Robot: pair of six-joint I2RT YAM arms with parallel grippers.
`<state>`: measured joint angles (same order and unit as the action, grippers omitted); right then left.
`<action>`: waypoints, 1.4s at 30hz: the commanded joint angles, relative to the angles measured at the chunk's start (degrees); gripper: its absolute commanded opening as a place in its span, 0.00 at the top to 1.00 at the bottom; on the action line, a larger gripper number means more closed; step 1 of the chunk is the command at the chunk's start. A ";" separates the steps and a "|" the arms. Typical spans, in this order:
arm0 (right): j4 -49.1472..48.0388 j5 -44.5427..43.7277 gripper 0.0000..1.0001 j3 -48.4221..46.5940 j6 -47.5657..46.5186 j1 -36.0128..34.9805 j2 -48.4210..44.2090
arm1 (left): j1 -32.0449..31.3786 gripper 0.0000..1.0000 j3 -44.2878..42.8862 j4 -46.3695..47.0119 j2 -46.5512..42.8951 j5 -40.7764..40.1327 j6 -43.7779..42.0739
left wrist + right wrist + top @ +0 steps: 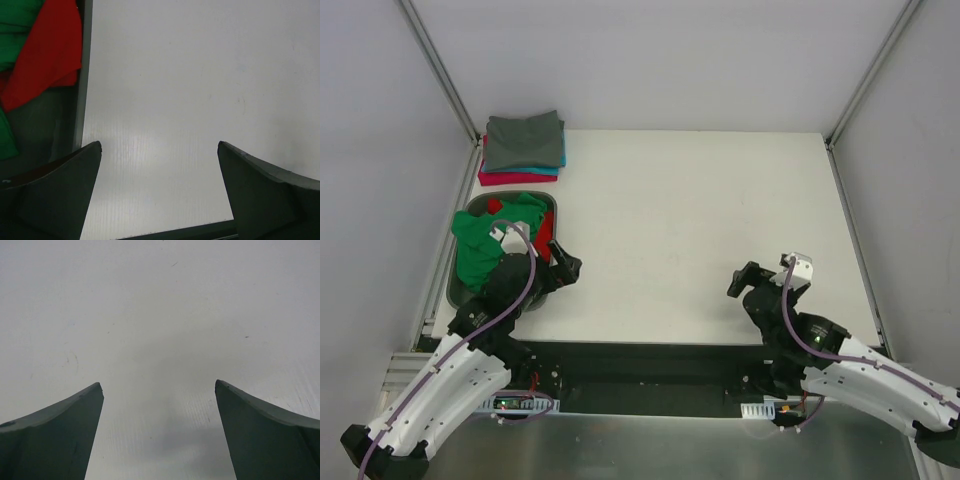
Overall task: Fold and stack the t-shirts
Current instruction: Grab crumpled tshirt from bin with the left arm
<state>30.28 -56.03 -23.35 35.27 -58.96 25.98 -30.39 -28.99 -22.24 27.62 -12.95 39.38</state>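
Upper left of the top view, I see three folded shirts stacked at the table's far corner: the grey shirt [524,140] on top, the teal shirt [548,170] showing as a thin edge under it, and the pink shirt [516,179] at the bottom. Just below the stack in the frame sits the tray [459,291], along the left edge of the table [690,220]. Crumpled inside it are the green shirt [478,248], spilling over the tray's left rim, and the red shirt [542,233], on its right side.

My left gripper [565,263] hangs at the tray's right rim, lower left of the frame, with its jaws spread wide and nothing between them. From its wrist camera I look past the left gripper [160,145] at bare table [200,75]; the tray [83,100] runs down the left side, with the red shirt [47,55] and the green shirt [15,25] in the upper left corner.

My right gripper [742,279] is lower right of the top view, well apart from all the shirts. In its wrist view the right gripper [159,385] is fully spread and empty, over plain table [160,305].
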 commanded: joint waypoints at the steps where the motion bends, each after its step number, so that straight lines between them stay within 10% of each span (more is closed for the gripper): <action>1: -2.50 -1.80 0.04 -1.78 -2.57 0.25 1.79 | -0.02 0.01 -2.38 -0.52 0.94 -2.52 -0.35; 13: -7.86 2.94 0.04 1.63 -8.80 0.16 -2.06 | 1.38 0.01 -5.72 -3.60 8.32 -10.77 4.74; 25: -10.95 6.73 0.04 7.09 -14.96 0.16 -12.17 | 31.87 0.01 -17.58 -1.67 30.46 -2.95 4.04; 42: -10.77 2.68 0.04 4.64 -15.75 0.16 -4.36 | 39.00 0.03 -27.69 -3.25 57.09 -5.34 3.61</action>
<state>21.21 -50.81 -16.27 20.45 -58.85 19.53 7.03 -54.81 -24.43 79.90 -19.68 43.94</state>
